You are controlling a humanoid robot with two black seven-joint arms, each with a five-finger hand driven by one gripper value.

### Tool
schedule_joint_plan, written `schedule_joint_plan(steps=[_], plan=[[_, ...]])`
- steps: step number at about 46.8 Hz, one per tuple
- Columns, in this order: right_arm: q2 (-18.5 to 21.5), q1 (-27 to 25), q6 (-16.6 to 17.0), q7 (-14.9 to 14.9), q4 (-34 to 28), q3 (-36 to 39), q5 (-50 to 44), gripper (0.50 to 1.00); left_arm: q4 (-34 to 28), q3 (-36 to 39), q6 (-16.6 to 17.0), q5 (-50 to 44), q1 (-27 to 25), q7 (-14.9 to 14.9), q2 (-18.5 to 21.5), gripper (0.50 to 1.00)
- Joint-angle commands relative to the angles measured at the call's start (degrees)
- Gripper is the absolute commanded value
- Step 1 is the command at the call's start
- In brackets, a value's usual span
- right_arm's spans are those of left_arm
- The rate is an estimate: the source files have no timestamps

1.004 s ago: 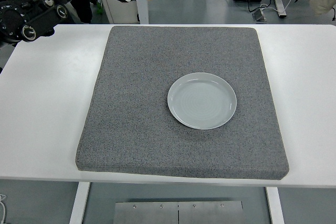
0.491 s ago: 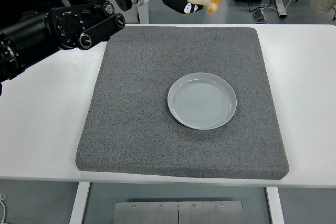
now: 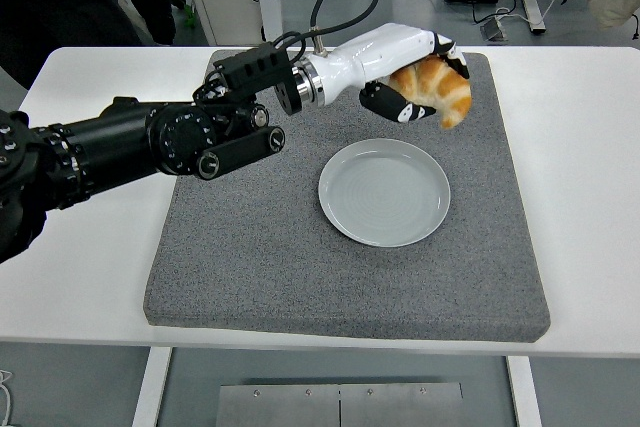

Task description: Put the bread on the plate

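The left hand [image 3: 405, 72] has its fingers clamped around the bread [image 3: 437, 90], carried in the air above the far part of the mat [image 3: 250, 247], just beyond the far right rim of the plate [image 3: 384, 192]; so the pick-up looks done, while the move over the plate, the lowering and the release are left. The plate is bare and lies well inside the mat's edges, with open mat on every side and nothing between bread and plate, so the short way toward it looks free.
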Motion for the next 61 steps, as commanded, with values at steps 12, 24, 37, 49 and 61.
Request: schedule_joint_plan(steps=[12, 24, 37, 49, 61], plan=[[0.00, 0.17, -0.01, 0.00, 0.03, 0.06, 0.00, 1.000, 0.00, 0.16, 4.25, 2.62, 8.69, -0.09, -0.17, 0.500], [0.00, 0.17, -0.01, 0.00, 0.03, 0.06, 0.00, 1.000, 0.09, 0.52, 4.25, 2.54, 10.71, -0.09, -0.17, 0.500], [0.00, 0.17, 0.08, 0.00, 0.03, -0.03, 0.00, 1.000, 0.09, 0.52, 4.34, 2.62, 12.38, -0.09, -0.17, 0.500], [0.00, 0.17, 0.08, 0.00, 0.03, 0.06, 0.00, 1.000, 0.18, 0.60, 4.34, 2.62, 12.38, -0.09, -0.17, 0.500], [0.00, 0.17, 0.08, 0.00, 0.03, -0.03, 0.00, 1.000, 0.88, 1.13, 4.69, 2.80, 13.70, -0.09, -0.17, 0.500]])
